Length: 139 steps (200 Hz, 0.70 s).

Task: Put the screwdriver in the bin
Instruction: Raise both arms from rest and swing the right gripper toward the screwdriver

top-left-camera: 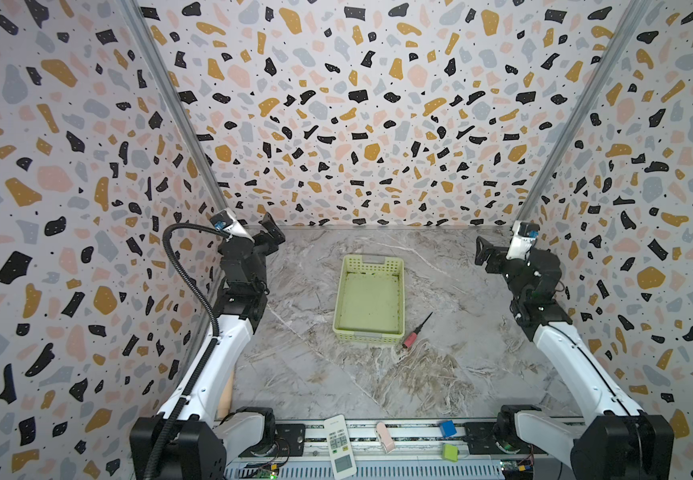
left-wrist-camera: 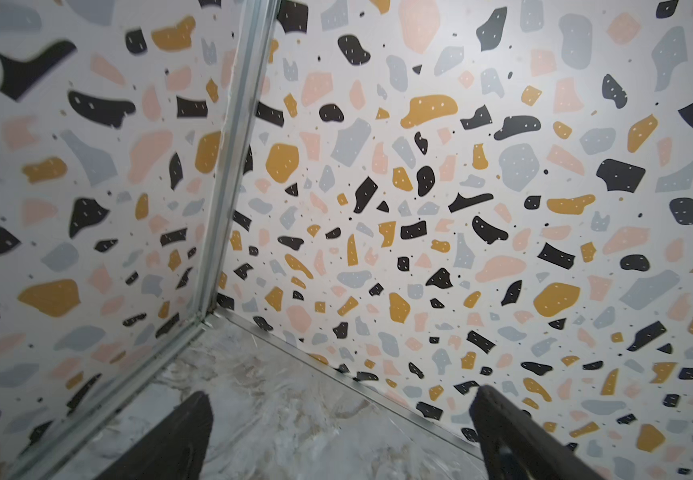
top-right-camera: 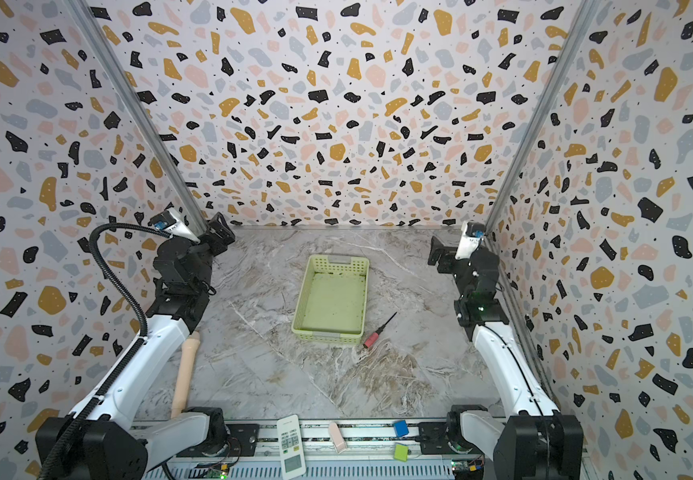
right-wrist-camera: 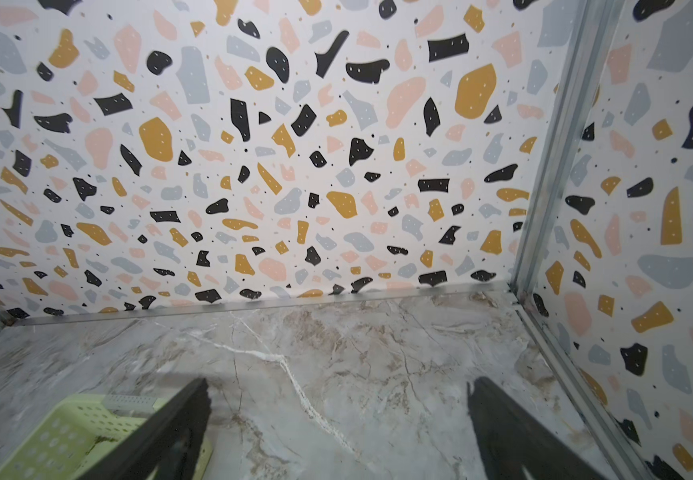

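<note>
Closest to me, on the metal front rail (top-left-camera: 411, 434), lie a white slab-shaped remote (top-left-camera: 340, 446), a pale pink piece (top-left-camera: 384, 436), a blue block (top-left-camera: 447, 428) and a yellow-green block (top-left-camera: 449, 452).

Past that is the bench (top-left-camera: 336, 382), a glossy grey marble-patterned surface with white and brown veins. The screwdriver (top-left-camera: 413, 336) (top-right-camera: 376, 334) lies flat on it, outside the bin and just beside its near right corner. Its pinkish-red handle is nearer me, and its thin black shaft slants away to the right.

The bin (top-left-camera: 367, 337) (top-right-camera: 326, 338) is a shallow, pale yellow-green plastic rectangle with lattice walls and a smooth solid floor. I see nothing inside it. A corner of it shows in the right wrist view (right-wrist-camera: 58, 436).

Further back, the left claw (top-left-camera: 272, 232) (left-wrist-camera: 340, 392) hangs by the far left corner, and the right claw (top-left-camera: 484, 253) (right-wrist-camera: 338, 381) hangs near the right wall. Both are released, with their dark fingers spread wide and only bench between them.

Behind everything are matte terrazzo-print walls (top-left-camera: 357, 104).
</note>
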Tool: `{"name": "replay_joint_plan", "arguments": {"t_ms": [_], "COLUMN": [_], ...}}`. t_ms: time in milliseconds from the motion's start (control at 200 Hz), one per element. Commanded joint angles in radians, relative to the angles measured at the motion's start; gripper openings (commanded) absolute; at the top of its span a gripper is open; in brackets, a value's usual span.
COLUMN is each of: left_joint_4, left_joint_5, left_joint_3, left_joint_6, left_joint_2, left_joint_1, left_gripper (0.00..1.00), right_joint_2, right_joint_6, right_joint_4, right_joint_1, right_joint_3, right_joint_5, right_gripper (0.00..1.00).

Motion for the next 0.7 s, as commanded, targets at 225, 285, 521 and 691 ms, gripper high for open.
{"name": "replay_joint_plan", "arguments": {"t_ms": [225, 285, 521, 691], "left_joint_4": [-0.079, -0.075, -0.073, -0.075], "left_joint_5": [0.228, 0.247, 0.191, 0.192], "left_joint_3": [0.058, 0.057, 0.034, 0.028], "left_joint_6": [-0.01, -0.003, 0.029, 0.032], "left_joint_2": [0.073, 0.074, 0.048, 0.045], "left_joint_1": [0.011, 0.011, 0.011, 0.011], "left_gripper": [1.0, 1.0, 1.0, 1.0], "right_joint_2": [0.089, 0.083, 0.075, 0.088], "right_joint_6": [0.172, 0.203, 0.429, 0.579], "right_joint_4": [-0.486, -0.517, -0.646, -0.658], "right_joint_1": [0.11, 0.121, 0.279, 0.292], "right_joint_3": [0.149, 0.151, 0.123, 0.071], "right_joint_5": [0.013, -0.013, 0.229, 0.172], "right_gripper": [0.99, 0.99, 0.99, 0.99]}}
